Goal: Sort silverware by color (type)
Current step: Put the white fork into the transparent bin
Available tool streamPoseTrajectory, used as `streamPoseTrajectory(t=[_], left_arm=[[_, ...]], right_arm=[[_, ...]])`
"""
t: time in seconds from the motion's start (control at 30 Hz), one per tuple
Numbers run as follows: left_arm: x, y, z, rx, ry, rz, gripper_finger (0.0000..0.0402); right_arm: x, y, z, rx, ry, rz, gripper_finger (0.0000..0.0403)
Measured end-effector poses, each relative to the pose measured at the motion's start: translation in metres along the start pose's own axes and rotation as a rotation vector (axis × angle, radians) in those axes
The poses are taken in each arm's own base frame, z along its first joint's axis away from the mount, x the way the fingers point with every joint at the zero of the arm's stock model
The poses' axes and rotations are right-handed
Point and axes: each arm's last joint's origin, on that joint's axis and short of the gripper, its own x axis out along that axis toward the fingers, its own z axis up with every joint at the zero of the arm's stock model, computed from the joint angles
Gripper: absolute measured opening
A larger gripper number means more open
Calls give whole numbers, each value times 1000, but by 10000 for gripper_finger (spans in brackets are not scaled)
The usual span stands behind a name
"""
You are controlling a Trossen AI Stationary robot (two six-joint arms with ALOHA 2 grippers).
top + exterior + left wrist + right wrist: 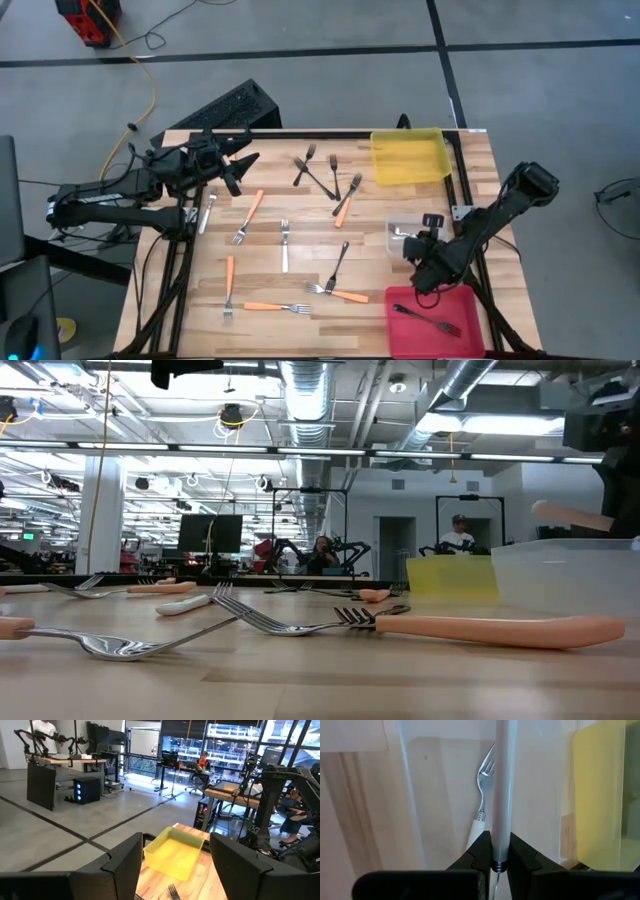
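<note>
In the high view, orange-handled forks (250, 215), dark forks (320, 178) and pale silver-white forks (284, 245) lie flat and scattered on the wooden table. My right gripper (425, 250) hovers over the clear bin (398, 238) and is shut on a white-handled fork (501, 790). A second white-handled fork (481, 802) lies on the clear bin's floor below it. One dark fork (430, 320) lies in the red bin (405, 300). My left gripper (243, 165) waits open above the table's far left corner, touching nothing. My right gripper pinches the white fork between its two fingers (482, 851), at the end of the pale handle (501, 837) where the thin metal neck begins. The handle runs straight out ahead of the fingers. The fork is lifted clear above the clear bin, roughly level in the low view (570, 515).
The yellow bin (410, 158) stands at the far right corner, beyond the clear bin. The red bin sits at the near right corner. In the low view an orange-handled fork (480, 628) lies near the camera. People sit at desks in the room behind.
</note>
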Motion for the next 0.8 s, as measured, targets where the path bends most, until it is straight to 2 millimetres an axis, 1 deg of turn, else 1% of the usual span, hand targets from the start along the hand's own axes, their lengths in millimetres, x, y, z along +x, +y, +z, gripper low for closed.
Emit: streamPoseTrajectory(t=[0.27,0.4,0.53,0.8], left_arm=[[0,0,1,-4,-6,-1,214],[0,0,1,-3,-6,-1,214],[0,0,1,-3,-6,-1,214],[0,0,1,0,-9,-2,214]], right_arm=[[-15,-19,-5,57,-76,69,57],[-22,-29,-5,94,-166,58,63],[-26,-37,-8,121,-210,74,68],[-10,-34,-19,147,-227,99,71]])
